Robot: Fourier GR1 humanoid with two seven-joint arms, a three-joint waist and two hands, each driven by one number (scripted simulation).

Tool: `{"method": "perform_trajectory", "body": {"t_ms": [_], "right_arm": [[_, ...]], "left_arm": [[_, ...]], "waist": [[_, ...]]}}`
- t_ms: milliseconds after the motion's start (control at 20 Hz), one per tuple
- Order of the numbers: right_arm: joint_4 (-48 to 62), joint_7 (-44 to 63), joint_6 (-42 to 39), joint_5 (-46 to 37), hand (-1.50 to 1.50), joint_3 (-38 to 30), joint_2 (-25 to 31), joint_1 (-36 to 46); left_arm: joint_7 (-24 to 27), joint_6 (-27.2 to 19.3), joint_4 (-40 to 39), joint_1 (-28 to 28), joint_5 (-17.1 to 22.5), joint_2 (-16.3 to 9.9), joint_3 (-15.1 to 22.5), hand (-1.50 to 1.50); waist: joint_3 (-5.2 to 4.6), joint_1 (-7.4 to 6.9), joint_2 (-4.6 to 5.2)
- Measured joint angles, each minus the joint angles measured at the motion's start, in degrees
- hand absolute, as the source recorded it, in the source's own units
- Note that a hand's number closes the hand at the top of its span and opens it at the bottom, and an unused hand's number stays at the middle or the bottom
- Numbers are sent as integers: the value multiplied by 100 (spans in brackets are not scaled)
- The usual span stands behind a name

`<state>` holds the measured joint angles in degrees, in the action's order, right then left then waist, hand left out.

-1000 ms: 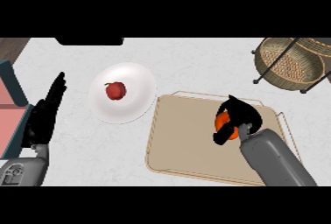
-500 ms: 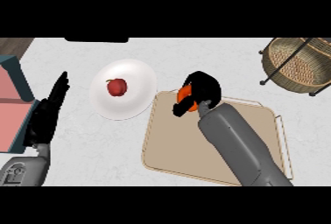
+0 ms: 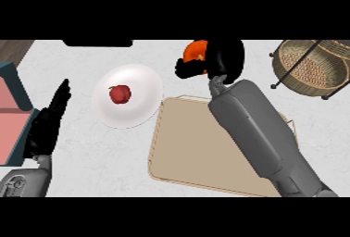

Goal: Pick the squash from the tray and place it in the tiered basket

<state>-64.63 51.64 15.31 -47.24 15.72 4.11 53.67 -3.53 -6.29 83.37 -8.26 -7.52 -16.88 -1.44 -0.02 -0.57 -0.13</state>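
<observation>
Right hand [image 3: 220,59] curled round the orange squash [image 3: 196,51], now lifted off the tan tray [image 3: 198,152] and carried beyond its far edge | left hand [image 3: 46,125] resting open | transfer underway, tiered basket [image 3: 315,65] still well apart, far right.

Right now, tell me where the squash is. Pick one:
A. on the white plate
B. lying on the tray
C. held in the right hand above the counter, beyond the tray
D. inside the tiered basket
C: the orange squash sits in the curled fingers of the right hand, past the far edge of the tray and left of the tiered basket.
</observation>
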Motion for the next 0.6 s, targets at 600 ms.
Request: {"method": "perform_trajectory", "body": {"t_ms": [600], "right_arm": [[-423, 84, -939, -483, 150, -657, 1146, 802]], "left_arm": [[-15, 70, -62, -77, -62, 8, -109, 0]], "waist": [[0, 53, 2]]}}
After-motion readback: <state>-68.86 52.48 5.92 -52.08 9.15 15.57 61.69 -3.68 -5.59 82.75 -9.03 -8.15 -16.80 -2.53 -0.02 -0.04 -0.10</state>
